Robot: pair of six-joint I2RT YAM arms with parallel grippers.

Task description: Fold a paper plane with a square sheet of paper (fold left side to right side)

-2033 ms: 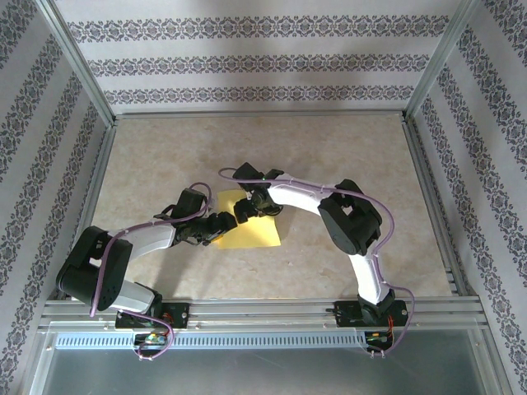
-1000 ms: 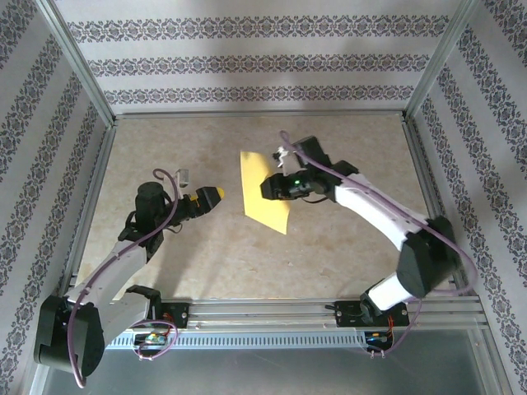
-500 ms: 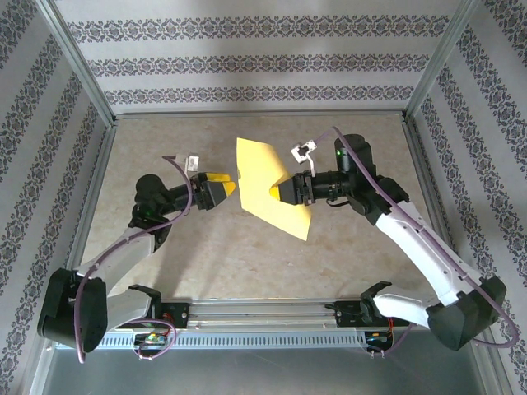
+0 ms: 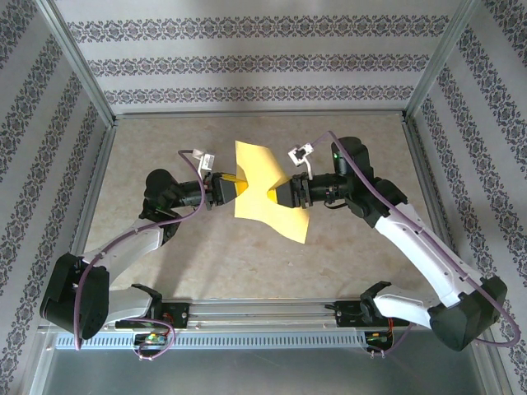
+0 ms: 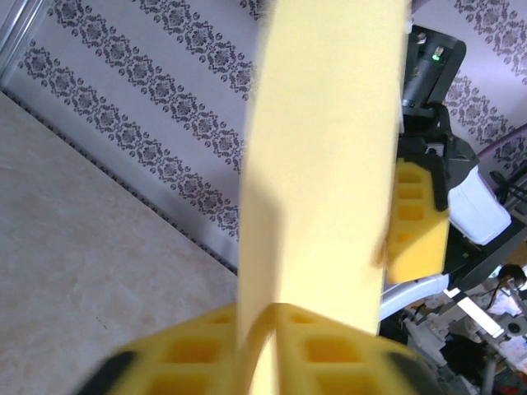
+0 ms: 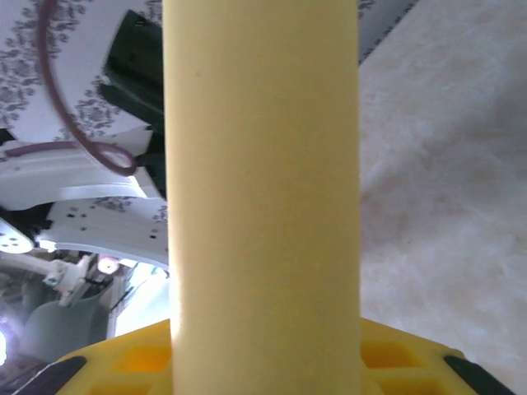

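The square sheet of paper [image 4: 262,174] is bright yellow and hangs in the air above the middle of the table, bowed between the two grippers. My left gripper [image 4: 236,191] is shut on its left edge; in the left wrist view the yellow fingertips [image 5: 329,341] pinch the sheet [image 5: 321,148] at the gripper [image 5: 268,321]. My right gripper [image 4: 274,196] is partly open around the sheet's right side. In the right wrist view the paper [image 6: 263,189] curves up from between the jaws of the gripper [image 6: 263,362] and hides their gap. The paper plane is not folded yet.
The beige tabletop [image 4: 165,247] lies below the lifted sheet. Aluminium rails [image 4: 259,115] and patterned walls close in the back and sides. My right gripper's yellow finger [image 5: 416,222] stands close behind the sheet in the left wrist view.
My left gripper has moved right to the sheet's left edge and closed on it. The right gripper has raised the sheet, shifting slightly right.
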